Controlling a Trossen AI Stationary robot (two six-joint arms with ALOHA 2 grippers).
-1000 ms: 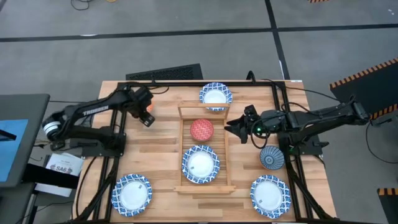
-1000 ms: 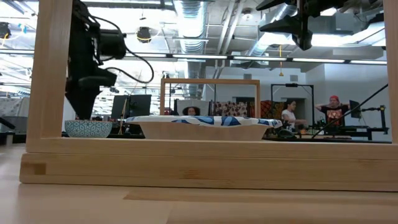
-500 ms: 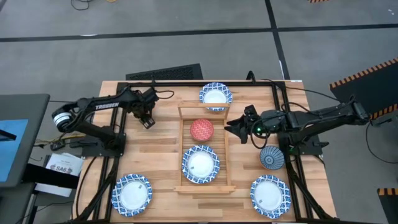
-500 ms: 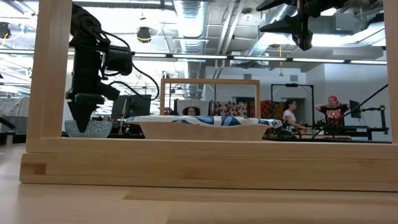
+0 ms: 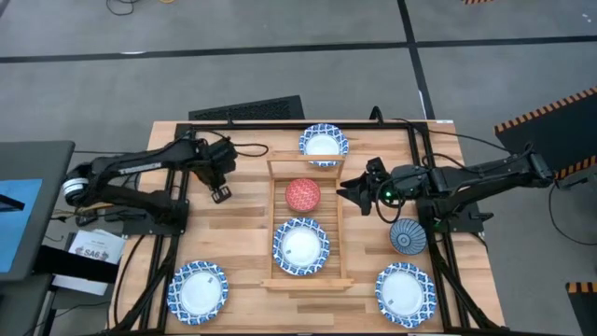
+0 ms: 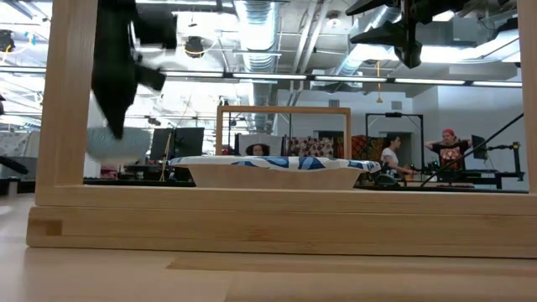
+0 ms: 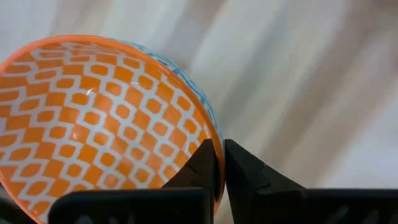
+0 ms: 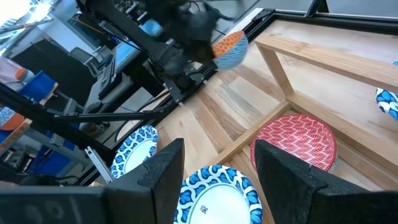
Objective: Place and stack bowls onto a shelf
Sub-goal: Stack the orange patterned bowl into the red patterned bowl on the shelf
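Note:
An orange-patterned bowl (image 7: 93, 124) with a blue outside hangs over the table's far left, with my left gripper (image 7: 219, 149) shut on it. The right wrist view also shows this bowl (image 8: 229, 48). The arm hides it in the high view. The shelf (image 5: 277, 273) lies mid-table, carrying a red bowl (image 5: 302, 194) and a blue-and-white bowl (image 5: 300, 245). My right gripper (image 5: 347, 192) stands open in the air at the shelf's right side, by the red bowl (image 8: 293, 143). My left gripper pinches the orange bowl's rim (image 7: 210, 127), one finger (image 7: 202, 165) inside the bowl and the other finger (image 7: 242, 171) outside its wall. The fingers come from above, pointing down. The bowl (image 6: 113, 143) is lifted clear of the table and hangs tilted.
Other blue-and-white bowls sit at the far edge (image 5: 324, 145), near left (image 5: 198, 289) and near right (image 5: 405, 291). A dark-blue bowl (image 5: 408, 236) stands right of the shelf. Black frame rails run along both table sides. People stand in the room beyond.
My left gripper has dropped onto the orange bowl, shut on its rim and lifted it off the table, shifting a little toward the near edge. The bowl now hangs above where it stood.

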